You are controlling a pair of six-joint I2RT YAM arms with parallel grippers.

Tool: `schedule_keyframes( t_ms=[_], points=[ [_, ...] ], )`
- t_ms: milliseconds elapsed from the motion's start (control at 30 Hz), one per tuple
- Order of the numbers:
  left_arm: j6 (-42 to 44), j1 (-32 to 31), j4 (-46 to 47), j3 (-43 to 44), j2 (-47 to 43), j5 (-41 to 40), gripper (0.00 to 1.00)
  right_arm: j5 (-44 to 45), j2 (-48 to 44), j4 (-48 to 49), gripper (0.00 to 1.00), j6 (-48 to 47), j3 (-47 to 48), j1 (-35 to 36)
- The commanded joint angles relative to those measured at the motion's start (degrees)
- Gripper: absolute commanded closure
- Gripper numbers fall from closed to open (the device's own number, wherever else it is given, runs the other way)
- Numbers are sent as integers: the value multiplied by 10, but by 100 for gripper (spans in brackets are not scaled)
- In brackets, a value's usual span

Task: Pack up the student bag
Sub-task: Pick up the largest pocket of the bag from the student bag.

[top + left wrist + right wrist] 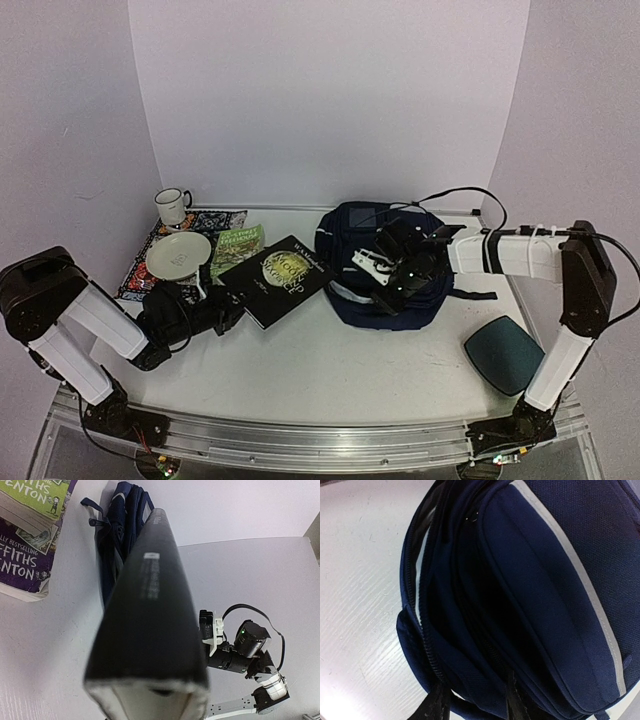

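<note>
Crowding the left wrist lens, closest of all: one black book point(150, 605), pale page edge toward the camera, spine running off toward the student bag point(350, 235). Pinching that book at its near left corner with the left gripper point(228, 310); hiding both fingers behind the cover in the wrist view.

Counting three books in all: the black one, one green book point(237, 248) just beside it to the left, and one purple book point(25, 570) lying under the green one in a stack of two. Counting also one white mug point(172, 205), one pale plate point(178, 255) and one patterned cloth point(222, 219) at the back left of the table point(330, 370), plate on the cloth, mug upright at the cloth's far corner. Finding one teal pad point(503, 353) lying flat at the right, well apart from the books and the crockery.

Finding only one bag, lying right of centre toward the back wall, near the black book's right corner, zips and pale piping facing the right wrist camera. Reaching over the bag's front with the right gripper point(474, 706), two fingertips point(436, 707) standing apart on either side of a fold along a zip; not being able to tell whether squeezing that fold or merely straddling it.
</note>
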Motion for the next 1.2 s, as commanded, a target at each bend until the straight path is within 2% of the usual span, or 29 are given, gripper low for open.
schedule_keyframes(
  t_ms=[0, 133, 467, 567, 600, 633, 700, 967, 1167],
  points=[
    [11, 3, 228, 24, -20, 32, 100, 51, 2, -28, 61, -13, 30, 5],
    [8, 3, 227, 28, -13, 47, 100, 78, 16, -27, 61, -24, 41, 5],
    [-1, 3, 227, 31, -17, 71, 100, 63, 67, -29, 61, -51, 52, 7],
    [-2, 2, 227, 30, -21, 77, 100, 80, 72, -30, 71, -57, 59, 8],
    [-3, 2, 227, 30, -23, 78, 100, 83, 72, -30, 76, -58, 62, 8],
    [-5, 2, 227, 29, -24, 80, 100, 83, 69, -32, 87, -59, 66, 8],
    [-8, 2, 227, 29, -26, 87, 100, 84, 56, -33, 99, -60, 74, 11],
    [-26, 1, 226, 28, -36, 115, 100, 177, 3, -22, 100, -39, 138, 15],
    [-33, -3, 223, 38, -30, 139, 100, 229, -29, 39, 100, -7, 151, 16]
  ],
)
